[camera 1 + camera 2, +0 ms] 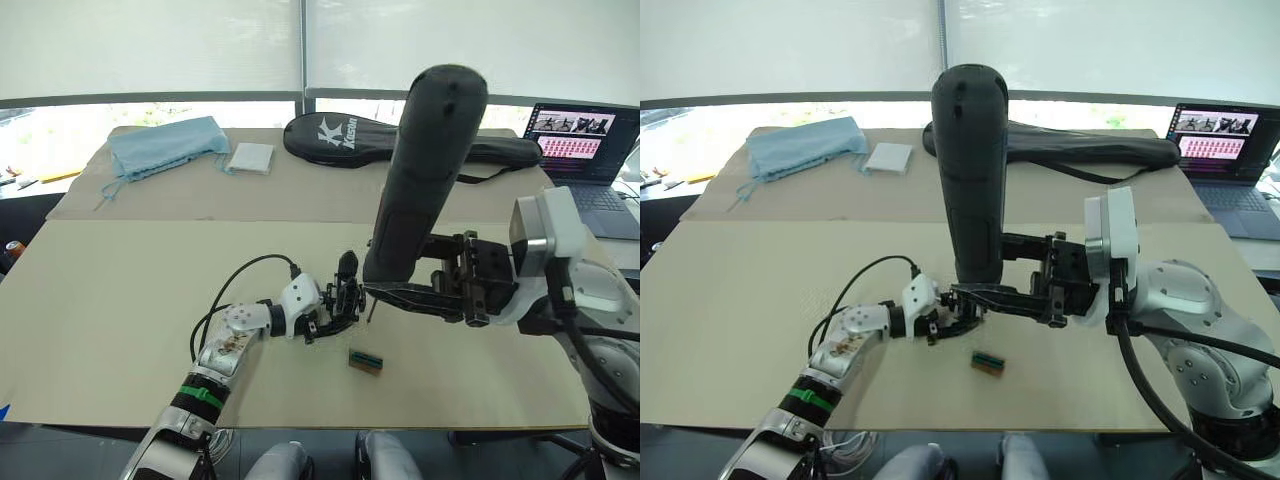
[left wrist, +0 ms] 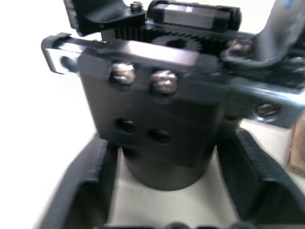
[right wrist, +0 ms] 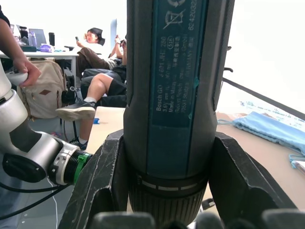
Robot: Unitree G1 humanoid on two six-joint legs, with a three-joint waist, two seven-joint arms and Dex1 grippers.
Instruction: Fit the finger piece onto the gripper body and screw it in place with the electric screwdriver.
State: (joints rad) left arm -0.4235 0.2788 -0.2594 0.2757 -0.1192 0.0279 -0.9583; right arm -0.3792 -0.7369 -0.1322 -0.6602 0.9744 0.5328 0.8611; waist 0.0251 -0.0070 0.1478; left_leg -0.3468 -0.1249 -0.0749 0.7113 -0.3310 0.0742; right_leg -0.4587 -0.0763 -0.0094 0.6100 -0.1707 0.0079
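Taking the small green-brown block (image 1: 366, 360) on the tan table (image 1: 120, 300) as our landmark, we begin well to its left and far back, where a soft blue cloth (image 1: 165, 146) lies crumpled beside a flat white packet (image 1: 249, 157). Just left of the block and a little behind it, our left gripper (image 1: 338, 305) has its two black fingers closed around the gripper body (image 2: 157, 102), a chunky matte-black block with two bright screw heads, two empty screw holes and a toothed gear at its top; one pointed black finger sticks up from it. Directly behind the block stands the electric screwdriver (image 1: 420, 170), a thick dark grey cylinder with a rounded top and a printed label, nearly upright, tapering to a thin metal bit that comes down just beside the gripper body. Our right gripper (image 1: 400, 292), right of the block, clamps the screwdriver's lower barrel between ribbed black fingers (image 3: 102, 181). Far behind lies a long black racket bag (image 1: 345, 135), and to the far right an open laptop (image 1: 585, 140).
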